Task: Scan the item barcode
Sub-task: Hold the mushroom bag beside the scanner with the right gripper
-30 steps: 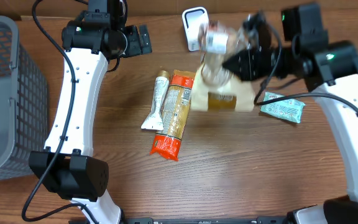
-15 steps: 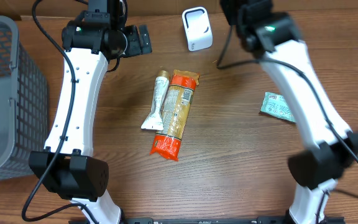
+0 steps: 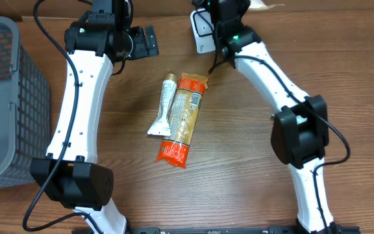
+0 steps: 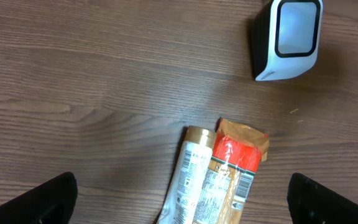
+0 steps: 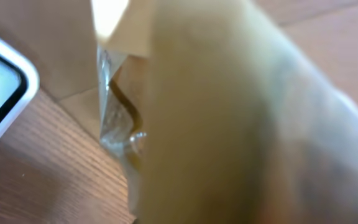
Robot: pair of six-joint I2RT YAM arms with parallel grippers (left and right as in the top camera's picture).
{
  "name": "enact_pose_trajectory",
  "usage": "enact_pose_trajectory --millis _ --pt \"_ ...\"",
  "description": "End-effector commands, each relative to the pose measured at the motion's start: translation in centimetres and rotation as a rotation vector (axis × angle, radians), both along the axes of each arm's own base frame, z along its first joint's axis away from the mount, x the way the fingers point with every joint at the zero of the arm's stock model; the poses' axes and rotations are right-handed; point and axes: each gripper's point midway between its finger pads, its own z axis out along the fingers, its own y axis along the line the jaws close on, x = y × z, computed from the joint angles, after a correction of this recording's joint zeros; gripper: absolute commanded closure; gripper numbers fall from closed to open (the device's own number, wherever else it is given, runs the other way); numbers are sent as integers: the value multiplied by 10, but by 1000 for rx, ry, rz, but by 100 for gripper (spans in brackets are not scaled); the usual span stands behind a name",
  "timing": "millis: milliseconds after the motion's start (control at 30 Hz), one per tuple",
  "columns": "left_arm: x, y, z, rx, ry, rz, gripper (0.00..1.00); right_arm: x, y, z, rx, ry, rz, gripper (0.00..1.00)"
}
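Overhead: right arm (image 3: pixel 265 65) swung over scanner (image 3: pixel 201 40), beige package (image 5: pixel 229 124) held.

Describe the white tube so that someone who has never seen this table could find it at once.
Start at the wooden table. Two long packs lie side by side at its middle. The tube is the one nearer the grey basket: slim, white, gold-capped, unlike the wider orange packet beside it.

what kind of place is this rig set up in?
Probably a mock store checkout on a lab bench: a white barcode scanner, grocery packets lying on the wooden table, and a gray shopping basket at the edge.
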Motion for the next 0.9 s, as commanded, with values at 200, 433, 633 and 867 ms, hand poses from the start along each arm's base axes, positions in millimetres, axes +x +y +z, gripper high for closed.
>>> enact_pose_trajectory --millis 200,433,633,867 --pt "1 0 3 2 -10 0 0 8 12 -41 -109 45 37 96" --pt "1 0 3 2 -10 0 0 10 18 -62 -148 84 76 96" --pt "1 0 3 2 -10 0 1 10 18 -66 -149 88 77 96" --pt "1 0 3 2 -10 0 0 10 19 -65 -140 83 74 96"
